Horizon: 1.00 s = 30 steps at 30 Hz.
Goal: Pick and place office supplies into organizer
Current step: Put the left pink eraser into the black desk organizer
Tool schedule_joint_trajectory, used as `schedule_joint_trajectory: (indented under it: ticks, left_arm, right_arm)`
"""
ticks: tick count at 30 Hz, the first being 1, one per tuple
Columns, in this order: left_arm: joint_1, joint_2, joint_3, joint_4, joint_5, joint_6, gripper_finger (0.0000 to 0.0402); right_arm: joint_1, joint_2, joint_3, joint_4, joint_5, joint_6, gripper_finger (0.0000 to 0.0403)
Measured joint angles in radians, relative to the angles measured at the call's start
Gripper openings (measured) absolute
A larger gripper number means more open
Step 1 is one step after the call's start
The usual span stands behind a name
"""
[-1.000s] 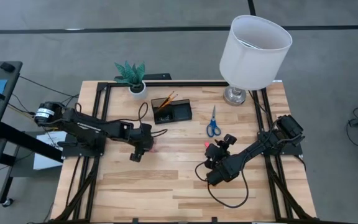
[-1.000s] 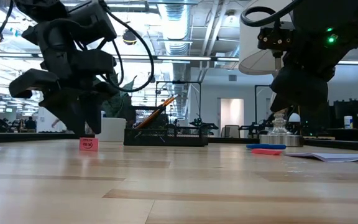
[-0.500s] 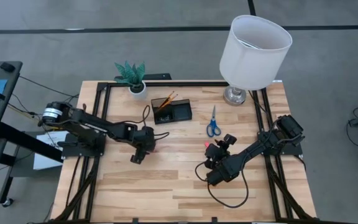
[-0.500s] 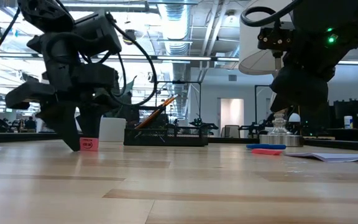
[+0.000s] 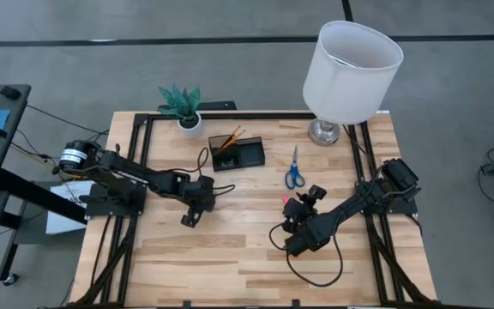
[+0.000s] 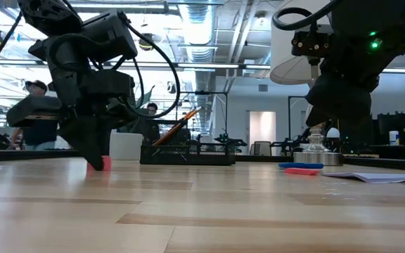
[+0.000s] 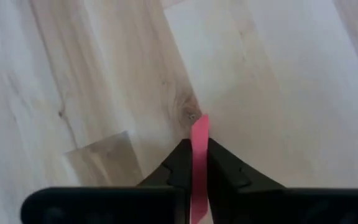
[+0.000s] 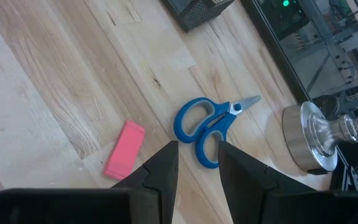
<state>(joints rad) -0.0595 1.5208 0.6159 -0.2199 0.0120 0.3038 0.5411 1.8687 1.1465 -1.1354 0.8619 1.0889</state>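
Eraser, seemingly, pinched in left claw on wooden table.

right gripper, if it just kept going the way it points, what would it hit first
Most likely the blue-handled scissors, which lie right ahead of the right gripper, between its open jaws. The pink eraser lies off to one side. Depth is hard to judge.

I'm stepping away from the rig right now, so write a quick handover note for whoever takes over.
Left pincer: shut on a pink eraser, low on the table left of the organizer.
Right pincer: open, empty, hovering near the scissors and a second pink eraser.
Done: two orange pencils stand in the organizer.
Left: held eraser, scissors, second eraser.
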Motion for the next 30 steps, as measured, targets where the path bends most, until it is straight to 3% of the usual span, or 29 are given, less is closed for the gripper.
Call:
schedule_joint_trajectory:
  ticks: [9,18,24,30]
  left_arm:
    - [-0.042,0.005,0.019,0.013,-0.133,-0.008,0.0006]
    - [-0.007,0.005,0.157,0.054,-0.536,0.127,0.0005]
    - [0.136,0.004,0.200,0.050,-0.505,0.157,0.0005]
    - [0.279,0.017,0.201,0.027,-0.339,0.174,0.0005]
  right_arm:
    - [0.000,0.000,0.000,0.001,0.000,0.000,0.0107]
    - [0.000,0.000,0.000,0.004,0.000,0.000,0.0107]
    - [0.000,0.000,0.000,0.005,0.000,0.000,0.0107]
    - [0.000,0.000,0.000,0.006,0.000,-0.006,0.0107]
